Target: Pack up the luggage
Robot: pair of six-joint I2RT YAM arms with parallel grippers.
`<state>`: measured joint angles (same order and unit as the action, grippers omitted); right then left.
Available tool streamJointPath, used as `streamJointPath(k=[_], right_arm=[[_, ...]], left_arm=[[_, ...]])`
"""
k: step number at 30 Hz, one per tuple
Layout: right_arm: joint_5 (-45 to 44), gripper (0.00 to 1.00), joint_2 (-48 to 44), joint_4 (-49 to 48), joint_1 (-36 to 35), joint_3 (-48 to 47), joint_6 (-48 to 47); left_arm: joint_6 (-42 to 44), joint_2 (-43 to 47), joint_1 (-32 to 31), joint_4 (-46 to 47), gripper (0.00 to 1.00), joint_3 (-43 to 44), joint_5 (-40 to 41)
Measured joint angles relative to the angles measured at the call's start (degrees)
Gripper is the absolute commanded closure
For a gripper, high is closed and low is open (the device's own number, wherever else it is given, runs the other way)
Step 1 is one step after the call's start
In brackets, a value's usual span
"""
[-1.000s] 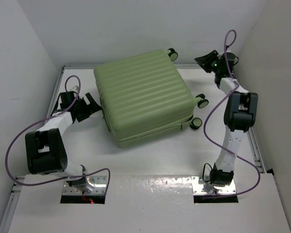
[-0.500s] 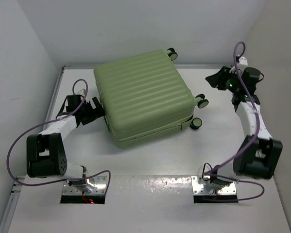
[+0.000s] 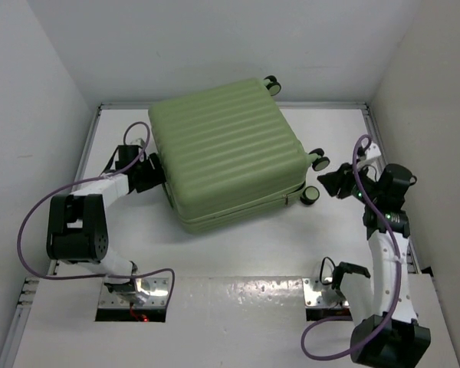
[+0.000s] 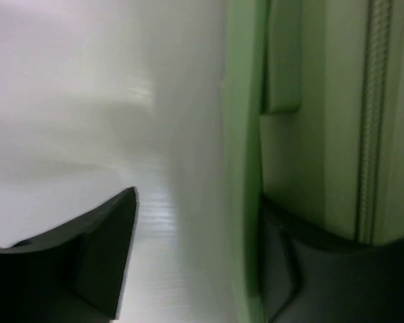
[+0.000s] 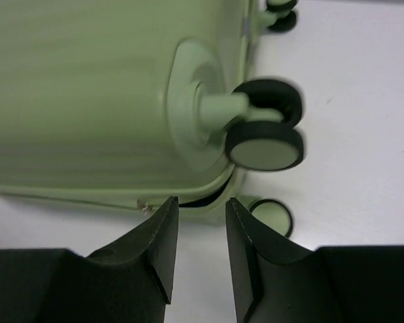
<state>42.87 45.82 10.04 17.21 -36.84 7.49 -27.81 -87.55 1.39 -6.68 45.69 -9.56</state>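
Closed luggage [image 3: 226, 153] lies flat on the surface [image 3: 238, 253], long axis left-to-right, wheels [image 3: 320, 161] pointing right; left hand [image 4: 196, 229] and right hand [image 5: 200, 222] both parted, clasping nothing

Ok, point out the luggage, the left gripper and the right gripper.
luggage [image 3: 226, 149]: top external view, middle of ribbed shell.
left gripper [image 4: 197, 198]: left wrist view, midway between its fingertips.
right gripper [image 5: 202, 204]: right wrist view, midway between its fingertips.

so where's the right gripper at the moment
In the top view the right gripper is at the right side of the table, just beside the luggage at its near right corner, pointing at the nearest wheel.
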Motion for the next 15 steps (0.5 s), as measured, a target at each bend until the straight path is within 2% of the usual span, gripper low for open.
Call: streamJointPath(k=[1, 4, 5, 8, 9, 12, 15], right_arm=[[0.85, 0.65, -0.81, 0.7, -0.76, 1.84, 0.02], [2.47, 0.65, -1.53, 0.5, -1.42, 5.05, 0.24], [2.91, 0.65, -1.66, -0.02, -1.66, 6.32, 0.44], [3.96, 0.68, -1.73, -3.56, -3.04, 10.58, 1.75], [4.2, 0.72, -1.68, -5.25, -3.98, 11.91, 2.56], [4.22, 0.75, -1.49, -10.29, -7.72, 15.41, 4.26], [3.32, 0.73, -1.53, -15.26, -13.2, 18.88, 5.18]], left_arm=[[0.02, -0.9, -0.2, -0.33, 0.44, 0.76, 0.24], [-0.35, -3.87, -1.05, -1.25, 0.55, 3.06, 0.33], [-0.39, -4.35, -1.31, -1.4, 0.63, 3.54, 0.37], [-1.11, -5.7, -1.75, -0.72, 0.74, 4.35, -0.35], [-1.29, -6.08, -1.86, -0.46, 0.81, 4.46, -0.52], [-1.53, -6.49, -2.12, 0.24, 0.9, 4.52, -1.68], [-1.73, -6.58, -2.1, 0.33, 0.91, 4.52, -2.23]])
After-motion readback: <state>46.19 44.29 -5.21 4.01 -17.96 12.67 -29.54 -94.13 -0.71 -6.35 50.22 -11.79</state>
